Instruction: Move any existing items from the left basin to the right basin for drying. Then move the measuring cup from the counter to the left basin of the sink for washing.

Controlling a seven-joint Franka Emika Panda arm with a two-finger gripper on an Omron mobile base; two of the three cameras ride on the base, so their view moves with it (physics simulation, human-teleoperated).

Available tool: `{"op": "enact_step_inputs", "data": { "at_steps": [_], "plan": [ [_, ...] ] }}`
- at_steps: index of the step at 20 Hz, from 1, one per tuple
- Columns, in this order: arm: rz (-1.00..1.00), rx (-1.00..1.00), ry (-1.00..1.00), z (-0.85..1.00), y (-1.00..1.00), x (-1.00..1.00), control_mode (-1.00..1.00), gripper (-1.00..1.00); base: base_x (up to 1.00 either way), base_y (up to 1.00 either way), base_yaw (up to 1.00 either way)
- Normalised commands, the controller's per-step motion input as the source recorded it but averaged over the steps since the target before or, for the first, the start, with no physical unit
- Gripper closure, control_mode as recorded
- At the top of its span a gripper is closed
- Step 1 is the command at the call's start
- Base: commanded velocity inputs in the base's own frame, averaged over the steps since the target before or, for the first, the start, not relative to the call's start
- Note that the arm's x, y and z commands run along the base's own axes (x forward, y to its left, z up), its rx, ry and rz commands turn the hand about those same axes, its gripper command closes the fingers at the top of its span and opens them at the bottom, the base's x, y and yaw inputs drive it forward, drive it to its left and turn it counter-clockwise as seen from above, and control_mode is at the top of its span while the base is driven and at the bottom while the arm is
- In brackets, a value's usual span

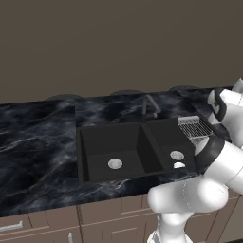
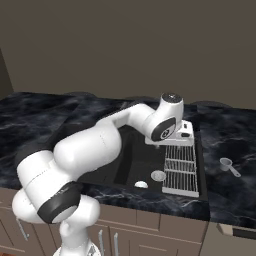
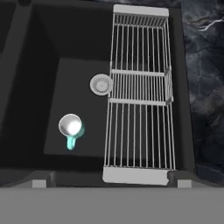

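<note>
I see the teal mug [image 3: 71, 128] already standing in the right basin [image 3: 52, 52] to dry, so my gripper [image 2: 184, 134] hangs open and empty above it, free for the measuring cup [image 2: 228, 165] on the counter [image 2: 230, 145].

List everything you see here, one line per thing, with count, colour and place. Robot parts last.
mug: 1, teal with white inside, on the floor of the right basin, near its front wall
measuring cup: 1, pale grey, on the counter right of the sink
left basin: 1, matte black, wider half of the sink, silver drain
right basin: 1, matte black, narrower half, silver drain
wire rack: 1, white, across the right side of the right basin
faucet: 1, dark, behind the divider
counter: 1, black marble with white veins, around the sink
arm: 1, white with dark joints, over the sink
</note>
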Motion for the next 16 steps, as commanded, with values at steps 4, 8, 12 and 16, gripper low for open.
{"op": "enact_step_inputs", "data": {
  "at_steps": [4, 8, 12, 16],
  "plan": [
    [-0.23, 0.00, 0.00, 0.00, -0.35, -0.09, -1.00, -1.00, 0.00, 0.00, 0.00],
    [-0.24, 0.00, 0.00, 0.00, -0.33, -0.07, -1.00, -1.00, 0.00, 0.00, 0.00],
    [-0.24, 0.00, 0.00, 0.00, -0.33, -0.05, -1.00, -1.00, 0.00, 0.00, 0.00],
    [-0.22, 0.00, 0.00, 0.00, -0.33, 0.00, -1.00, -1.00, 0.00, 0.00, 0.00]
  ]
}}
